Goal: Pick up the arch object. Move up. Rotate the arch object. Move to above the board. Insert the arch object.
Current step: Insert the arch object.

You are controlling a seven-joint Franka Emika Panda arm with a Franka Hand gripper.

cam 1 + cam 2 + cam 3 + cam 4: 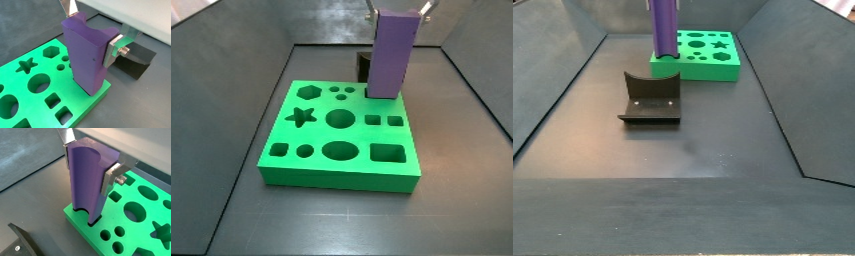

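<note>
Arch object (393,55), a plain purple block, stands upright at the far right corner of the board (318,165), and I read its pose as deliberate: tall axis vertical so its foot can drop straight into a cut-out. My end effector (91,31) is clenched on its upper part, one silver finger (116,47) flat against a narrow side face and the other (67,8) showing at the opposite side, so the block hangs square instead of tilting. In both wrist views the lower end meets the green slab at its corner; in a wrist view (85,183) a curved slot edge shows at the foot of the block, and I judge the block is at the mouth of that slot or just entering it, though I cannot tell how deep it sits. The board, thick and bright green, lies flat on the dark floor (700,150) of the enclosure, with star, circle, oval, square and hexagon openings all facing up, which suits a straight downward push. Near the board, in a side view, the fixture (649,98) stands apart on the floor, a dark bracket on a base plate; I take it for a rest and it plays no part now. I can read no brand, label or writing on the block, the board, the fingers or the walls.
</note>
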